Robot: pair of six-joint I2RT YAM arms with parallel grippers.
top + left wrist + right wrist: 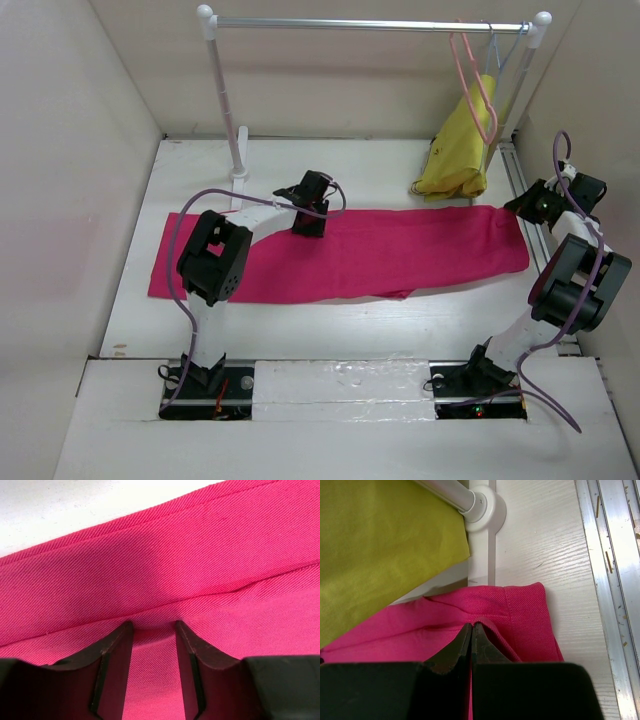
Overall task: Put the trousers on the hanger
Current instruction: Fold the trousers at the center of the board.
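The magenta trousers (400, 255) lie flat across the table, left to right. The salmon-pink hanger (472, 90) hangs from the rail at the back right, empty. My left gripper (308, 225) presses down on the trousers' far edge near the middle. In the left wrist view it (153, 625) is open, with cloth (200, 555) lying between the fingers. My right gripper (525, 210) is at the trousers' right end. In the right wrist view it (471, 625) is shut, with a raised fold of the hem (520, 610) pinched at its tips.
A mustard-yellow garment (460, 155) hangs on a pale blue-grey hanger (503, 50) beside the pink one and also shows in the right wrist view (380, 545). The rail (370, 24) spans two white posts (225, 100). The right post's foot (485, 510) and a metal track (615, 580) are close to my right gripper.
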